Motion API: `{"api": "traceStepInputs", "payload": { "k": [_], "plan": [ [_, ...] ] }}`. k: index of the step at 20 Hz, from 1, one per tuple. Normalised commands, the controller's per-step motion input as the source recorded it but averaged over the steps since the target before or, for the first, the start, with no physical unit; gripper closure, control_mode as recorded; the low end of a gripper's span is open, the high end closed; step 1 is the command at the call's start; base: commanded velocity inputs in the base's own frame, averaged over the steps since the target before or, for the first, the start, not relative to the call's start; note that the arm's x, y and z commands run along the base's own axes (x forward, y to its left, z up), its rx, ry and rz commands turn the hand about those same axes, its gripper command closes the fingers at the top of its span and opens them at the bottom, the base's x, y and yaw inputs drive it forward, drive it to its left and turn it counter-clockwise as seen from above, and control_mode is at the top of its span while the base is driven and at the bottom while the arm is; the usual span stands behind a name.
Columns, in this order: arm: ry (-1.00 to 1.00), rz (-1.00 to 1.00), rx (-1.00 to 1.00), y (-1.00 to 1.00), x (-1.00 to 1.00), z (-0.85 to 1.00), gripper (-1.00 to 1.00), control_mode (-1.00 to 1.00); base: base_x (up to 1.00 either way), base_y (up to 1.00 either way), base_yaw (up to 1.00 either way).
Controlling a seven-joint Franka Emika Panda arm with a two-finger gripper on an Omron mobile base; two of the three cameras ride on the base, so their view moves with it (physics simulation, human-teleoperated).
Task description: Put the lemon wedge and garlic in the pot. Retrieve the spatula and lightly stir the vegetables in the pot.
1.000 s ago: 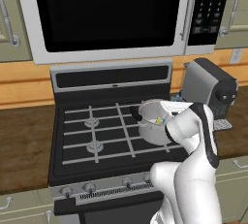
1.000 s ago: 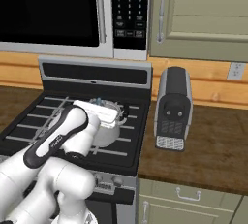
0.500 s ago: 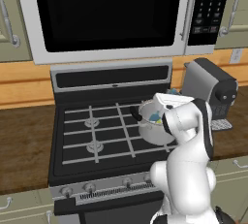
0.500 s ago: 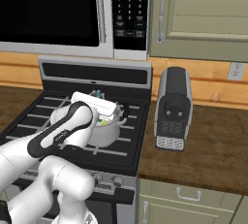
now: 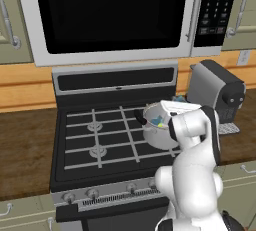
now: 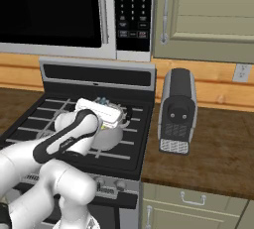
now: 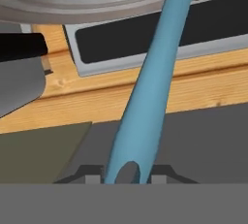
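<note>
Light-blue spatula (image 7: pixel 145 87) runs up from the clamped claw (image 7: pixel 127 175).

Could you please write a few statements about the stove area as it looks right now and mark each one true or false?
1. The hand is shut on the spatula. True.
2. The pot sits on the wooden counter beside the stove. False: it stands on the stove's grates, at the right side.
3. The toaster stands on the counter to the right of the stove. True.
4. The microwave door hangs open. False: it is closed.
5. The spatula's handle is red. False: it is light blue.
</note>
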Motion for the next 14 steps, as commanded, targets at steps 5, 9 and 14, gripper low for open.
{"api": "traceStepInputs", "payload": {
  "k": [5, 9, 14],
  "plan": [
    [0.04, -0.13, 0.01, -0.01, -0.31, 0.22, 1.0, -1.0, 0.0, 0.0, 0.0],
    [0.01, -0.18, 0.06, 0.0, -0.35, 0.82, 1.0, -1.0, 0.0, 0.0, 0.0],
    [0.21, -0.18, 0.01, 0.0, -0.06, 0.12, 1.0, -1.0, 0.0, 0.0, 0.0]
  ]
}}
